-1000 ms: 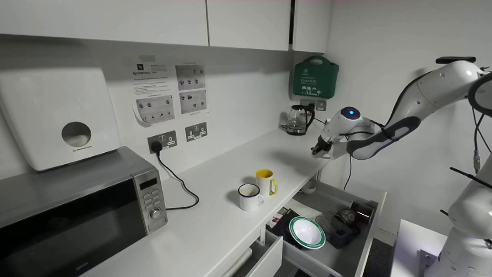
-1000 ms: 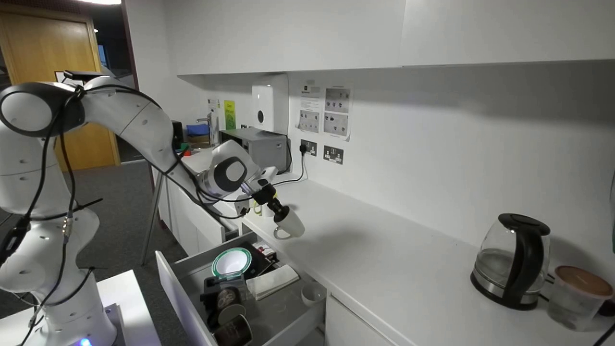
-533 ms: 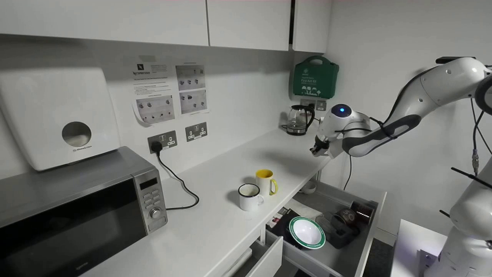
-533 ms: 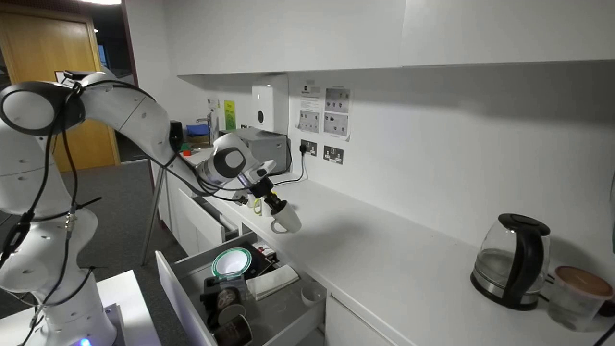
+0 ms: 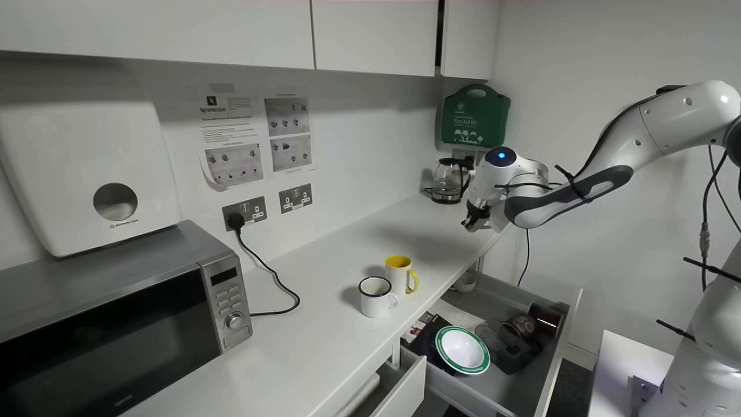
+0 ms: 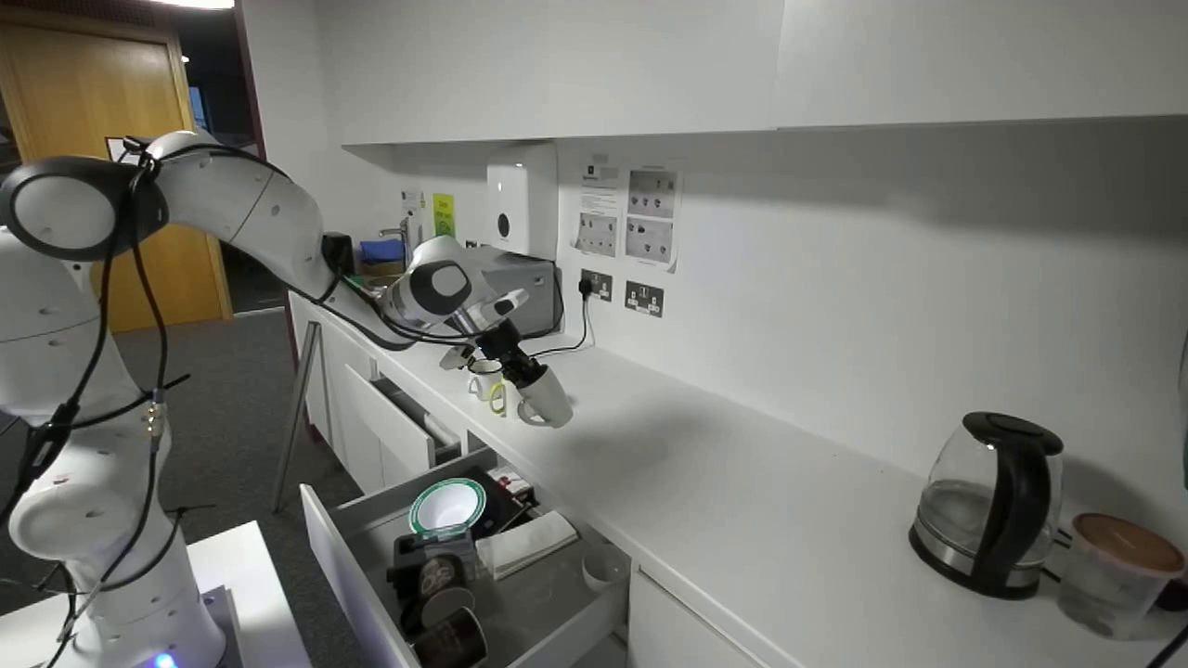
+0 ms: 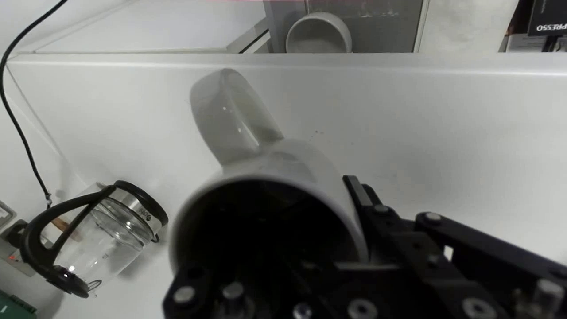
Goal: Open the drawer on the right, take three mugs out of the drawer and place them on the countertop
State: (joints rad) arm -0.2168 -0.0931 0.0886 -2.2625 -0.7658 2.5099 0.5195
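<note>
1. Clamps tilted pale mug (image 6: 549, 399) by its rim in jaws of gripper (image 6: 531, 373), above countertop (image 6: 742, 520)
2. Includes white mug (image 5: 375, 306) beside yellow mug (image 5: 397, 279), upright on countertop
3. Includes drawer (image 6: 529, 617), open below

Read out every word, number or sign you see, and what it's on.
"First Aid Kit": green case
"NESPRESSO": wall notice
"PRESSO", upside down and cut off: black item
Too small or blurred to read: the case's and notice's other print, lettering on dispenser, microwave, kettle, yellow sign.
</note>
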